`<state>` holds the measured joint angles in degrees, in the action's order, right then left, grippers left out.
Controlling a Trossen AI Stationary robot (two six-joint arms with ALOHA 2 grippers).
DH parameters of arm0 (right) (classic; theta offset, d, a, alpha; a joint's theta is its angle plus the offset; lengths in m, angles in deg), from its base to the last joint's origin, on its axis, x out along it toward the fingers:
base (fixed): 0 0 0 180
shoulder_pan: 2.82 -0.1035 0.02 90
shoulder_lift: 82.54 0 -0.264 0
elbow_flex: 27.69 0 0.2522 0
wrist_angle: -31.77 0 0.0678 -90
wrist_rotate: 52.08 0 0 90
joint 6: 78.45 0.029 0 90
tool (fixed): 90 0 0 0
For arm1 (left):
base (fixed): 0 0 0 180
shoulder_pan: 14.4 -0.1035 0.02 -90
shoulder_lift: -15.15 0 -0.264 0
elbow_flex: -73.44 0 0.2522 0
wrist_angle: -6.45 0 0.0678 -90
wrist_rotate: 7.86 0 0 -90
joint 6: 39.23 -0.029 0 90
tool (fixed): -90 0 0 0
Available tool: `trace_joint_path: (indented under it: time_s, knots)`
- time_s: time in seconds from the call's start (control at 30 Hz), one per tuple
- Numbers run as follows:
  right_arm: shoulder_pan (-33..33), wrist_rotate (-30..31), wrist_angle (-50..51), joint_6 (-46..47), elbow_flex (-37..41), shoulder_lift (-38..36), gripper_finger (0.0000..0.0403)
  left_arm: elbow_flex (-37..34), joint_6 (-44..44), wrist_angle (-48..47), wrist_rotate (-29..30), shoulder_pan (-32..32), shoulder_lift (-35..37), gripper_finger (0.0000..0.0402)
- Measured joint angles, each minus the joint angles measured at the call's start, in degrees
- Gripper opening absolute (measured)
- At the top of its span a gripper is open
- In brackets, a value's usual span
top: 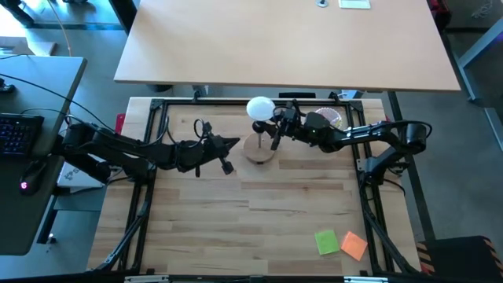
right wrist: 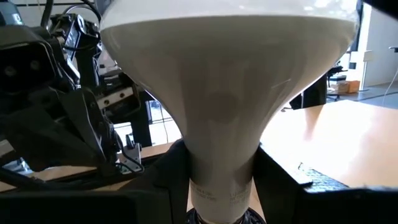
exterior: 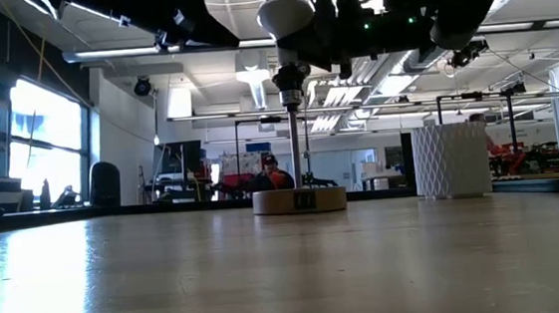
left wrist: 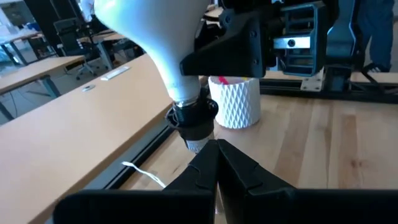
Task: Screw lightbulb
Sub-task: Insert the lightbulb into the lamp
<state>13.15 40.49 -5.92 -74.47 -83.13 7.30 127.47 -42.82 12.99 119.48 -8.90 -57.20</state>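
Lightbulb (top: 260, 108) seen from the high view as a white globe just above the round wooden lamp base (top: 260, 148), near the table's (top: 299, 220) far edge. Reaching in from the right, right gripper (top: 278, 126) at the bulb's neck; left gripper (top: 229, 144) just beside the base on its other side, tips pointing at it.

Low view: bulb (exterior: 285, 16) upright, globe on top, long axis vertical, screw end meeting the black socket (exterior: 290, 78) atop a thin stem rising from the base (exterior: 299, 200). White ribbed cup (exterior: 451, 160) off to the side of the base, apart.

Left wrist view: bulb neck (left wrist: 163, 56) tapering down into the socket (left wrist: 193, 118), slightly tilted. Left fingers (left wrist: 239, 171) pressed together, tips touching, pointing at the socket from just below, gripping nothing.

Right wrist view: bulb (right wrist: 224, 93) filling the frame, right fingers (right wrist: 165, 174) clamped either side of the narrow neck.

Judgement: right arm nearer and already holding; next turn probably about the bulb's vertical axis, straight over the base.
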Motion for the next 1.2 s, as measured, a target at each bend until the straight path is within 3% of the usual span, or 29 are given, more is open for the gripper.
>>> trace_joint_path:
  time_s: [0.27, 0.57, 1.2]
  knots:
    - [0.0, 0.0, 0.6, -0.2, 0.0, 0.0, 0.0135, -0.3, 0.4, 0.3, -0.4, 0.3, 0.0, 0.0]
    - [0.0, -1.2, 3.2, -1.0, 0.3, 0.2, 0.0205, -0.3, 0.4, 0.6, -1.1, 0.3, 0.0, 0.0]
    - [0.0, -2.6, 6.8, -3.0, 0.3, -3.0, 0.021, -0.3, 0.4, 2.5, -1.1, -0.9, 0.0, 0.0002]
